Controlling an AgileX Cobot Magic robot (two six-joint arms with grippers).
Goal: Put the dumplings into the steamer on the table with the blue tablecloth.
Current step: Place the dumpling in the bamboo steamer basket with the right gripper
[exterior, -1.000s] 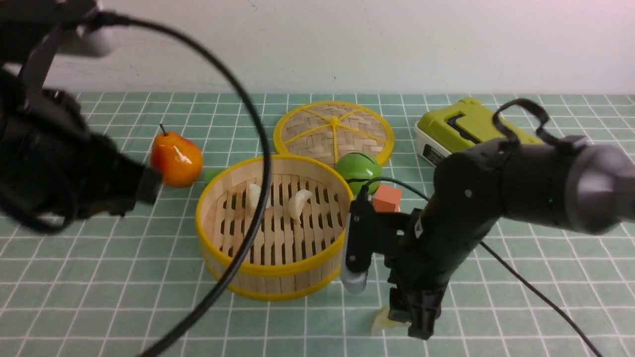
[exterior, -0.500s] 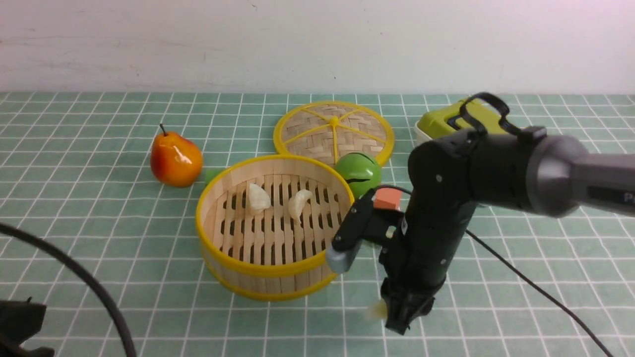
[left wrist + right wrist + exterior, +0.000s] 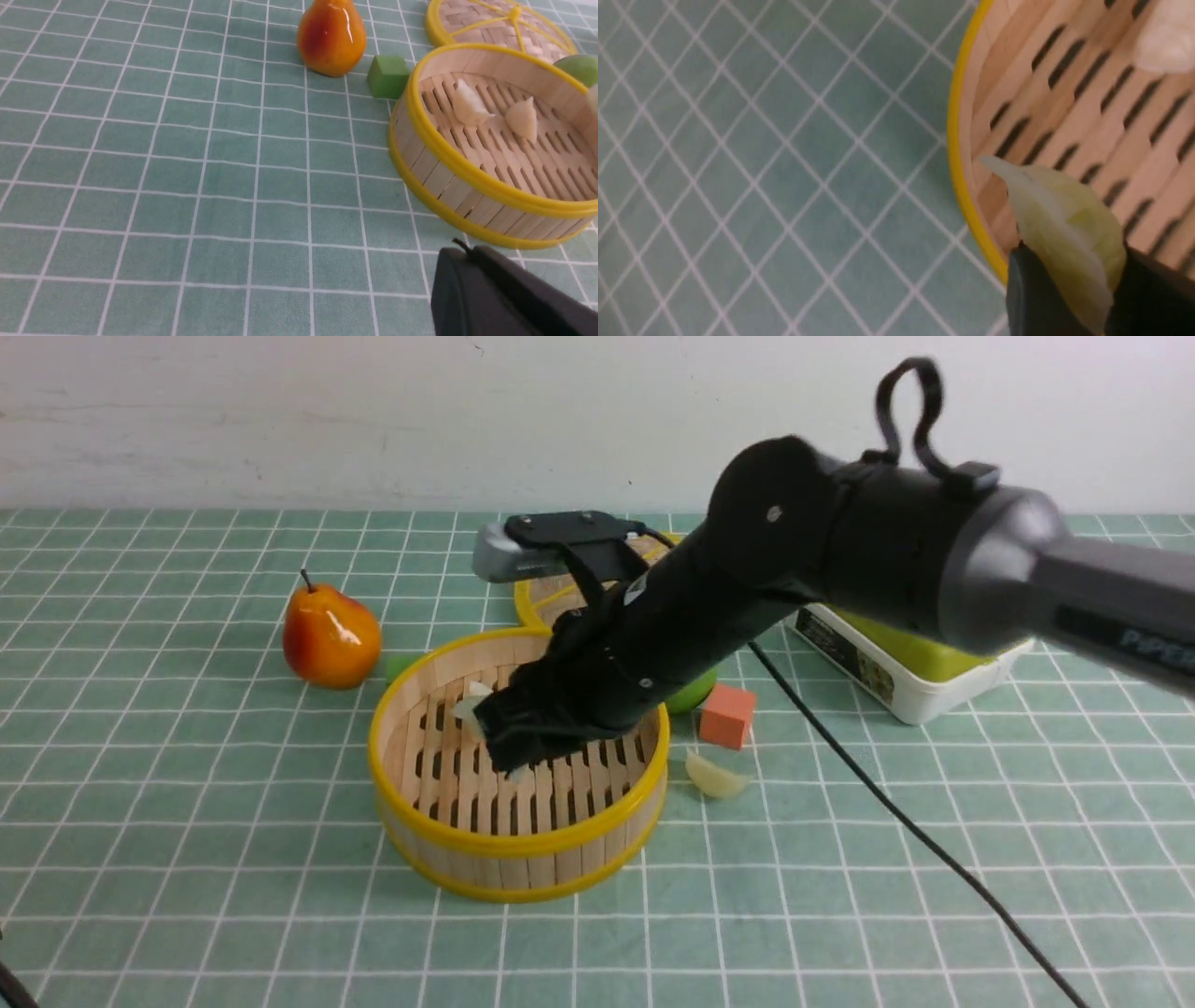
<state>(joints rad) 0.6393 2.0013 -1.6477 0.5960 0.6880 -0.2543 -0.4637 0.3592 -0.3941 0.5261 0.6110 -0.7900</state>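
In the front view, the bamboo steamer (image 3: pixel 521 845) stands on the tabletop (image 3: pixel 233 896), which is covered by a teal gridded tablecloth. The right arm reaches over the steamer, its tool (image 3: pixel 504 742) above the slatted floor. One white dumpling (image 3: pixel 471 705) lies inside the steamer, partly hidden by the tool, and a pale yellowish dumpling (image 3: pixel 717 777) lies on the cloth near an orange-red block (image 3: pixel 727 716). A red-orange pear (image 3: pixel 332 637) stands to the left of the steamer. Behind the steamer is the woven lid (image 3: pixel 541 590), partly covered by the arm; a lidded white-and-green box (image 3: pixel 920 686) sits to the right.

In the left wrist view, two white dumplings rest apart on the steamer's slats, and a green block (image 3: pixel 388 77) is just beside its wall. The left tool (image 3: pixel 504 298) is clenched, with nothing in it.

In the right wrist view, the right tool grasps a pale yellowish-green dumpling (image 3: pixel 1064 228) above the steamer; another whitish dumpling lies on the slats.
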